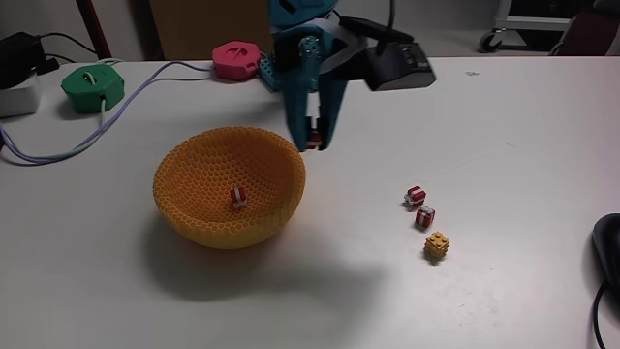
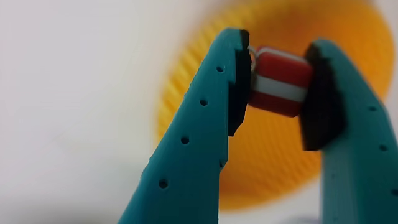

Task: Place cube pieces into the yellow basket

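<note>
The yellow basket (image 1: 229, 184) is a honeycomb-textured bowl left of centre in the fixed view, with one red-and-white cube (image 1: 238, 198) lying inside. My teal gripper (image 1: 314, 139) hangs at the bowl's right rim, shut on another red-and-white cube (image 2: 280, 84). In the wrist view this cube is pinched between the black pads (image 2: 238, 87), with the basket (image 2: 273, 168) blurred behind. On the table to the right lie two red-and-white cubes (image 1: 416, 197) (image 1: 424, 216) and a yellow-orange studded cube (image 1: 437, 246).
A green round device (image 1: 93, 87) and a pink one (image 1: 237, 60) with cables sit at the back left. A dark object (image 1: 608, 252) is at the right edge. A black camera module (image 1: 395, 66) rides on the arm.
</note>
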`<state>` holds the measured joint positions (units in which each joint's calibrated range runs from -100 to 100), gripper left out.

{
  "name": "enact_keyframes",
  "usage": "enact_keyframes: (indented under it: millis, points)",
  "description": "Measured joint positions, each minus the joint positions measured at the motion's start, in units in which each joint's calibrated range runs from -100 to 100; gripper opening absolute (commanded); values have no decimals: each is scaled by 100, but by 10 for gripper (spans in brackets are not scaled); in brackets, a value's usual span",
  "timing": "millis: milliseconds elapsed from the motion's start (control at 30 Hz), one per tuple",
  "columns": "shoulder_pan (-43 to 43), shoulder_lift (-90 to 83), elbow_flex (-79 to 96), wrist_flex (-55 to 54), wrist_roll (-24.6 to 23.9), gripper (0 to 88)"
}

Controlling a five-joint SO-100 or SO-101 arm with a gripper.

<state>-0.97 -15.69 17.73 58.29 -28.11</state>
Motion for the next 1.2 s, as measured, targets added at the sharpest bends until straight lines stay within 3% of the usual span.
enact_keyframes:
  millis: [167, 267, 333, 467, 667, 867, 1200]
  points:
    - [435, -30, 355, 244, 547, 467]
    - [551, -69, 355, 410, 581, 372]
    - [358, -69, 335, 410, 327, 321]
    - [-803, -216, 562, -300, -747, 349]
    - [-2892, -98, 2778, -3661, -2271, 355]
    - [-3327, 1033, 3429, -5990, -2574, 347]
    - [-3288, 2597, 2916, -6911, -2657, 268]
